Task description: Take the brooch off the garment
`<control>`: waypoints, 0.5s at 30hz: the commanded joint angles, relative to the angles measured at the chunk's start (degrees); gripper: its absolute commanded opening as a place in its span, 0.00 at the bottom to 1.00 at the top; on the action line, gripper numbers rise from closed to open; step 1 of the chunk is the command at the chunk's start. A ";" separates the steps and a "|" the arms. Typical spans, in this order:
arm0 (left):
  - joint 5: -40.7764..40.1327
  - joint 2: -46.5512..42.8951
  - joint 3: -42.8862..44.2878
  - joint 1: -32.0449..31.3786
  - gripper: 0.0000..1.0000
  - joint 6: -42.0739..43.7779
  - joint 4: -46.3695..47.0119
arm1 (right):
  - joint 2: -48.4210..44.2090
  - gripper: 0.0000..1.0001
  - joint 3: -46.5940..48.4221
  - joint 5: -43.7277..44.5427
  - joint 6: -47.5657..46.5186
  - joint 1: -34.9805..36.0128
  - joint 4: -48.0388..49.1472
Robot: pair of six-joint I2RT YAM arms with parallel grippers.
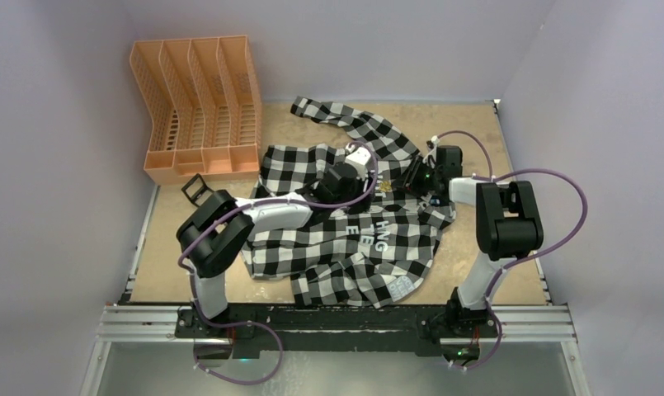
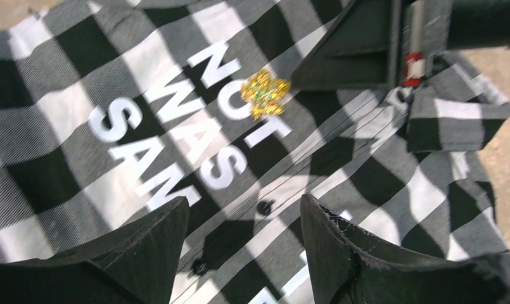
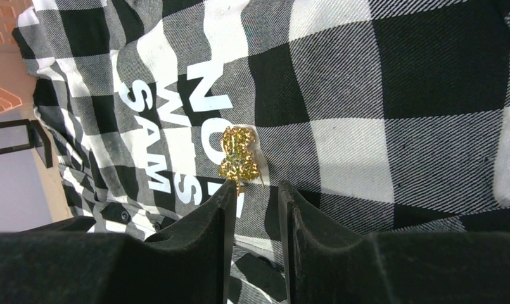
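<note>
**Garment** (image 1: 345,247): black-and-white check shirt, lying crumpled across the middle of the worktop (image 1: 477,124). The hem is toward the left and one sleeve (image 1: 345,115) reaches toward the far edge.

**Left gripper** (image 2: 242,209): over the shirt front, fingers set wide apart, with only cloth showing below the gap. The brooch lies beyond its tips, apart from them.

**Right gripper** (image 3: 252,190): fingers drawn in to a narrow slit, nothing clamped. Its tips sit just beside the brooch's lower point; contact cannot be told.

**Brooch** (image 3: 238,154): small, gold and glittery, pinned on the garment at the edge of the white lettering (image 2: 176,126), between the two grippers.

**File rack** (image 1: 198,107): orange, four slots, at the far left corner.
</note>
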 commanded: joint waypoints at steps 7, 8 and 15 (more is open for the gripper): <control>3.88 8.47 7.09 -0.60 0.64 1.11 2.35 | 2.99 0.31 -1.04 -6.65 1.64 -1.12 7.18; 3.98 8.94 7.39 -0.73 0.64 1.18 2.32 | 3.36 0.30 -0.99 -6.79 1.66 -1.19 7.42; 4.35 12.47 8.53 -1.09 0.63 2.07 1.43 | 5.64 0.26 -0.42 -9.10 2.45 -1.18 9.64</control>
